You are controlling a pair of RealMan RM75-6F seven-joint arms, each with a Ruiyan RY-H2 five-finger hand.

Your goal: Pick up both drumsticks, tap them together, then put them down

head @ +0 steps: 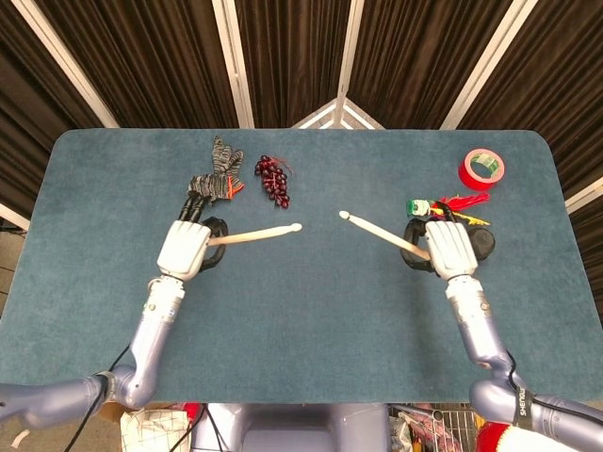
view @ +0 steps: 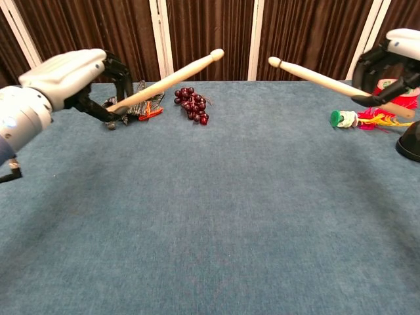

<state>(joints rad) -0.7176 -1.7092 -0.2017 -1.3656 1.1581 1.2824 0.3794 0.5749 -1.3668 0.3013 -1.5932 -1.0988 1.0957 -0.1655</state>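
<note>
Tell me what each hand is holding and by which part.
Left hand grips the left drumstick by its butt end; right hand grips the right drumstick likewise.

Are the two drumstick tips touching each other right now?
No: in the head view the left drumstick and the right drumstick point at each other with bare table between their tips.
</note>
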